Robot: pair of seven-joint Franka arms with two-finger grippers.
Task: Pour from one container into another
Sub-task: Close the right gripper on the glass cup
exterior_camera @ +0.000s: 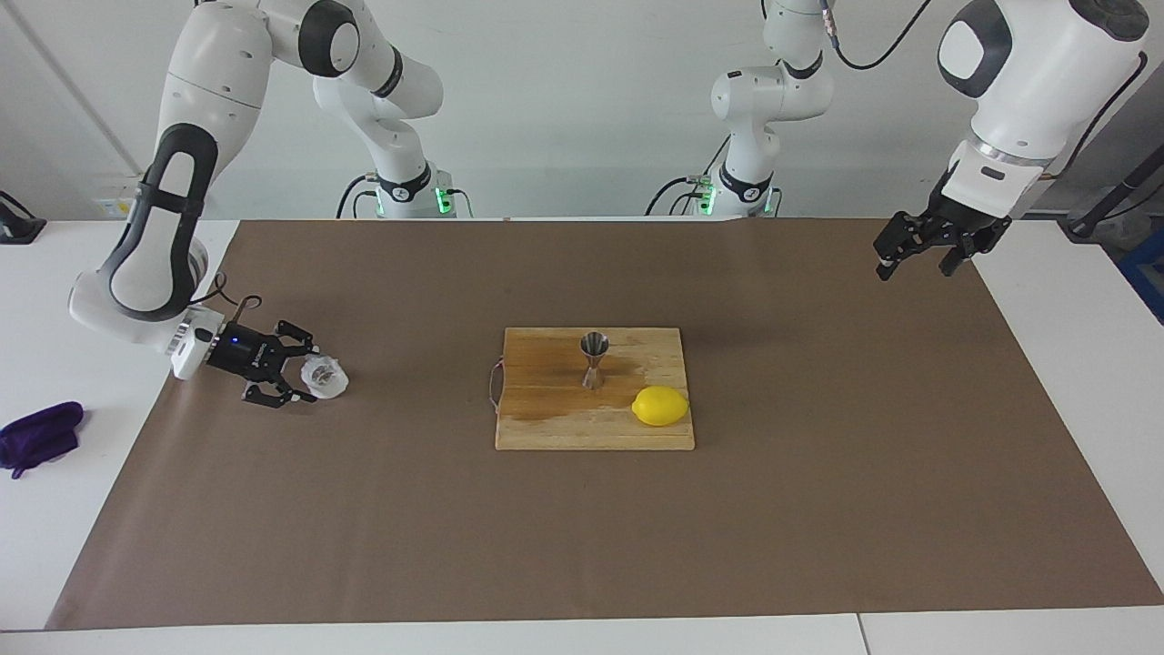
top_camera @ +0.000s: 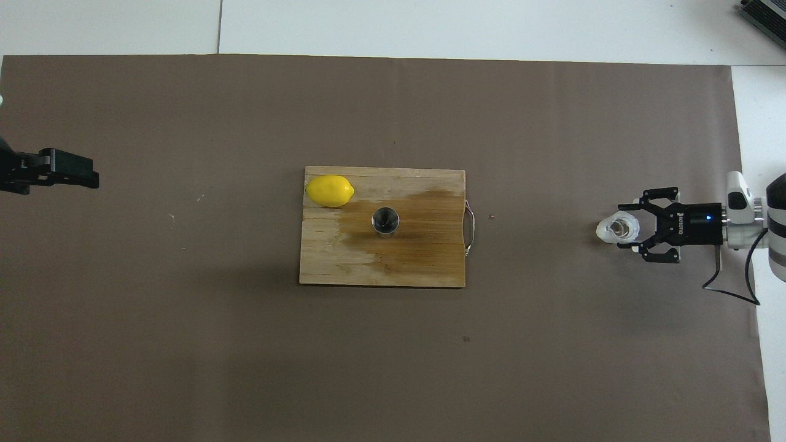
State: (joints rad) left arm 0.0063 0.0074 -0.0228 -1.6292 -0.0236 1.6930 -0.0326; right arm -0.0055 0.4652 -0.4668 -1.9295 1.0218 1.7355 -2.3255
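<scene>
- I have the translucent plastic cup (exterior_camera: 325, 375) (top_camera: 618, 229) standing on the brown paper cover (exterior_camera: 818, 509) (top_camera: 184, 337) close to the right arm's end of the table, about midway between the robots' edge and the outer edge.
- My right gripper (exterior_camera: 296, 376) (top_camera: 634, 229) lies low and slanted down at the cup, one finger on each side of it; the fingers are still closing, with a gap to its wall, and the cup sits on the paper.
- The steel jigger (exterior_camera: 594, 358) (top_camera: 385, 220) stands upright, open mouth up, on the wooden cutting board (exterior_camera: 546, 428) (top_camera: 331, 264) in the middle of the table, on a darker, wet-looking patch of the wood.
- A lemon (exterior_camera: 660, 406) (top_camera: 330, 191) rests on the same board, at its corner farther from the robots and toward the left arm's end, near the jigger but apart from it.
- The board's thin metal handle (exterior_camera: 496, 387) (top_camera: 471, 224) faces the right arm's end.
- My left gripper (exterior_camera: 918, 257) (top_camera: 70, 170) waits up in the air over the paper near the left arm's end of the table, holding nothing; I cannot tell how far its fingers are parted.
- A purple cloth (exterior_camera: 38, 436) lies on the bare white tabletop off the paper, at the right arm's end.
</scene>
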